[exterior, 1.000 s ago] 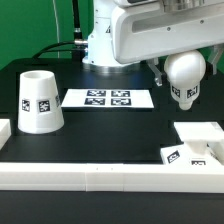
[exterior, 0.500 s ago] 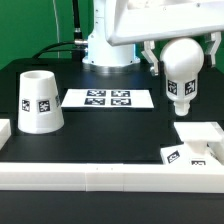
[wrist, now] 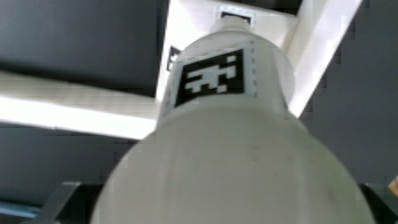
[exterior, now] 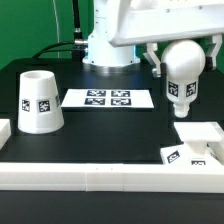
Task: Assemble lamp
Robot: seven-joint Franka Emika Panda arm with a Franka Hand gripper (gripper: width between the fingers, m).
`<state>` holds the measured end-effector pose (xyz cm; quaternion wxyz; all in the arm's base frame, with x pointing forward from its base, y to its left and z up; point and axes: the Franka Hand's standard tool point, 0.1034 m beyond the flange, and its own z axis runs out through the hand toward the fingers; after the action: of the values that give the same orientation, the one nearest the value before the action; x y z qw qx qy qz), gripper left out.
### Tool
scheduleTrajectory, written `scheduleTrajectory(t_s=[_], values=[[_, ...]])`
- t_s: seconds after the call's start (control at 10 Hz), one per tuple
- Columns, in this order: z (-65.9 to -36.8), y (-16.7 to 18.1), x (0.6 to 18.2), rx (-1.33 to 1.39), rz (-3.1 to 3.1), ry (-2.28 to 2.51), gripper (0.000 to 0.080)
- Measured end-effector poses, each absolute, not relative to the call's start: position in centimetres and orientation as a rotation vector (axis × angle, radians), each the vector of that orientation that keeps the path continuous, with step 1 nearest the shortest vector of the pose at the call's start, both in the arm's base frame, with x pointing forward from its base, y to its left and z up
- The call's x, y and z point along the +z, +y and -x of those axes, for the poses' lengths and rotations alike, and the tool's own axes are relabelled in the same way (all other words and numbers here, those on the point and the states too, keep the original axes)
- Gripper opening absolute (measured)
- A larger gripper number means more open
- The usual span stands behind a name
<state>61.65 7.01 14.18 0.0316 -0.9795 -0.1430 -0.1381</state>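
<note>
My gripper is shut on the white ball-shaped bulb and holds it in the air at the exterior view's right, its tagged neck pointing down. The bulb hangs above the low sloped-sided base, well clear of it. In the wrist view the bulb fills most of the picture, tag facing the camera, with part of the base beyond its tip. The tapered cup-like shade stands mouth down on the black table at the exterior view's left, apart from the gripper.
The marker board lies flat at the table's middle back. A long white border rail runs along the front edge, with a short rail piece at the left. The robot's base stands behind the board.
The gripper has lifted the bulb higher and turned it more upright since a second ago. In the last half second it barely moved.
</note>
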Motion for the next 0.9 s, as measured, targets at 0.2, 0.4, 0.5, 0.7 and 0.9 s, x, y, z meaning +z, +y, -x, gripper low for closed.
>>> scheduleTrajectory(t_s=[0.2, 0.4, 0.5, 0.7, 0.9], values=[[-63.0, 7.9, 15.2, -0.374, 3.022, -0.520, 0.0576], [-63.0, 7.9, 15.1, -0.377, 3.020, -0.517, 0.0576], [-63.0, 7.9, 15.1, -0.377, 3.020, -0.518, 0.0576], [-63.5, 8.2, 14.8, -0.383, 3.017, -0.523, 0.0576], [-64.3, 8.1, 14.6, -0.440, 3.012, -0.520, 0.0576]])
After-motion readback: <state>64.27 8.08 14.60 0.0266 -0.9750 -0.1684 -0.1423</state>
